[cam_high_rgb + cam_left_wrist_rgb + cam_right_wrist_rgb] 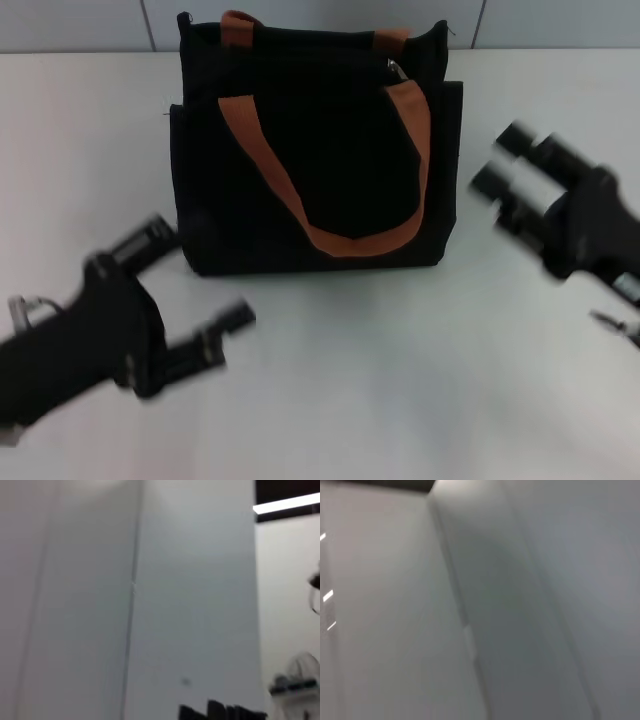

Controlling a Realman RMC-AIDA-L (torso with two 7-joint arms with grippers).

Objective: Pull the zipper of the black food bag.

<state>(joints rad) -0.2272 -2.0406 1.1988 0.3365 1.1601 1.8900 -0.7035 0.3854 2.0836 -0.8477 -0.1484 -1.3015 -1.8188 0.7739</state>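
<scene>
The black food bag (pixel 315 160) stands upright at the back middle of the white table in the head view, with two orange-brown strap handles (pixel 345 240). The small silver zipper tab (pixel 397 68) sits near the right end of its top edge. My left gripper (pixel 200 277) is open and empty, low in front of the bag's left corner and apart from it. My right gripper (pixel 500 160) is open and empty, a little to the right of the bag's right side, not touching. Both wrist views show grey wall panels, not the bag.
The white table (pixel 400 380) spreads in front of the bag and to both sides. A grey panelled wall (pixel 80 25) runs along the table's far edge right behind the bag.
</scene>
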